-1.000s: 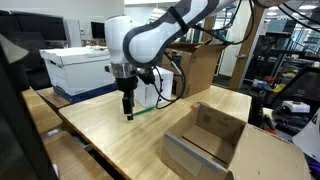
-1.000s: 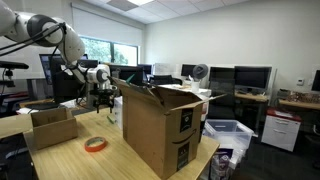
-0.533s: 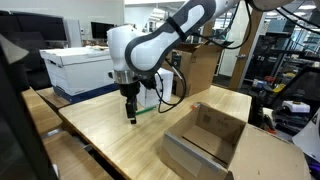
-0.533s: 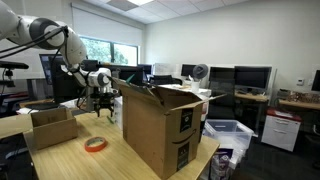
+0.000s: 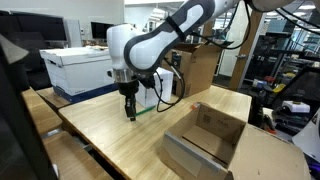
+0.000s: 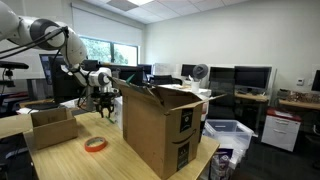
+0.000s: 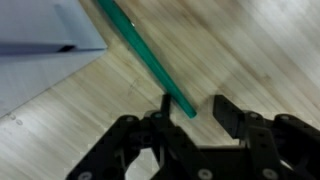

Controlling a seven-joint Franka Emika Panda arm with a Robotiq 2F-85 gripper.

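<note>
The wooden table (image 5: 100, 140) carries an open cardboard box (image 5: 212, 140) toward 4 o'clock in an exterior view. The arm (image 5: 150, 45) hangs over the middle of the table, well apart from the box. Its jaws point straight down, low over the wood. They stand partly open and hold nothing; whether their tips touch the table I cannot tell.

In the wrist view a thin green stick (image 7: 145, 55) lies flat on the table. It runs from 12 o'clock down to the centre, beside a pale box (image 7: 40, 50) at 10 o'clock. Only the stick's end sits in the gap, closer to the 9 o'clock finger than to the 3 o'clock one.

The likeliest failures, as I judge them:
- **Poor grip:** closing here would pinch just the tip, so the stick could swivel or squirt out.
- **Uneven contact:** the nearer finger would meet it first and shove it sideways, and since it lies slanted to the closing line it may twist.
- **Too much descent:** going lower could jam the fingertips against the wood.
</note>
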